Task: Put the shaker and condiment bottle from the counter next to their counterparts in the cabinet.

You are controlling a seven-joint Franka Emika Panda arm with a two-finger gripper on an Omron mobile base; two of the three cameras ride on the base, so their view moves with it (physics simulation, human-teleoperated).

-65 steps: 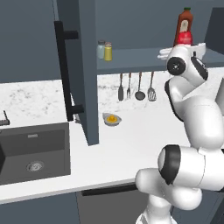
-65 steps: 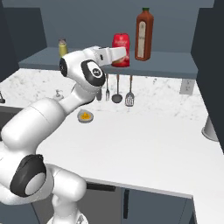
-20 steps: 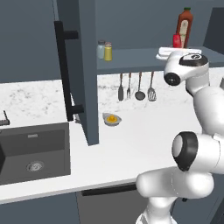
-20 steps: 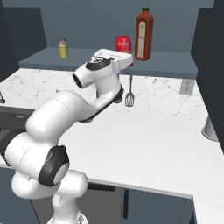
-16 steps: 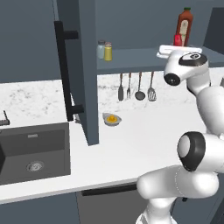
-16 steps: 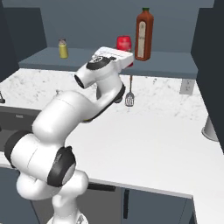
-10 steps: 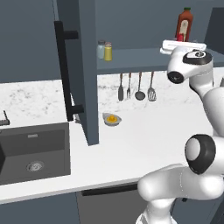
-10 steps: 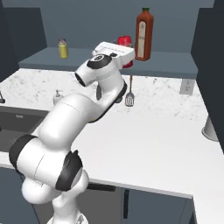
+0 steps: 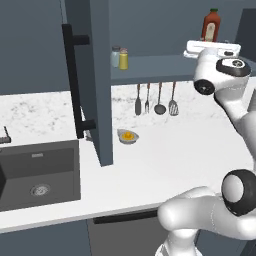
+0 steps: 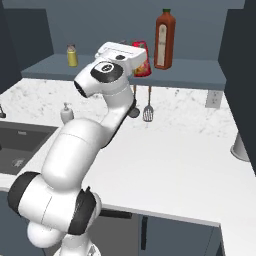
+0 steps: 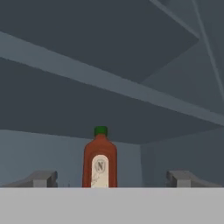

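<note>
The small yellow shaker (image 9: 123,59) stands upright on the shelf of the open cabinet (image 9: 165,67), touching or just beside a pale grey-blue shaker (image 9: 115,56) at its 9 o'clock in the left base view; in the right base view it sits alone toward the shelf's left end (image 10: 72,55). The bright red packet (image 10: 143,66) stands on the same shelf, partly hidden behind the robot's hand, with the tall red-brown bottle (image 10: 164,39) with a green cap just beside it at its 3 o'clock. In the hand view that tall bottle (image 11: 100,160) stands upright at 6 o'clock, label facing the camera.

The gripper (image 11: 112,178) points into the cabinet, its two fingertips (image 11: 41,178) spread wide to either side of the tall bottle and grasping nothing. In the left base view the white hand (image 9: 210,49) hangs level with the shelf, below the tall bottle.

The cabinet door (image 9: 95,80) with its long black bar handle (image 9: 72,82) stands open at 9 o'clock of the shelf. Below on the white speckled counter (image 9: 165,155) lie a small bowl with something orange in it (image 9: 128,136) and a dark sink (image 9: 39,172) at 8 o'clock. Utensils (image 9: 155,99) hang on the wall under the shelf.
</note>
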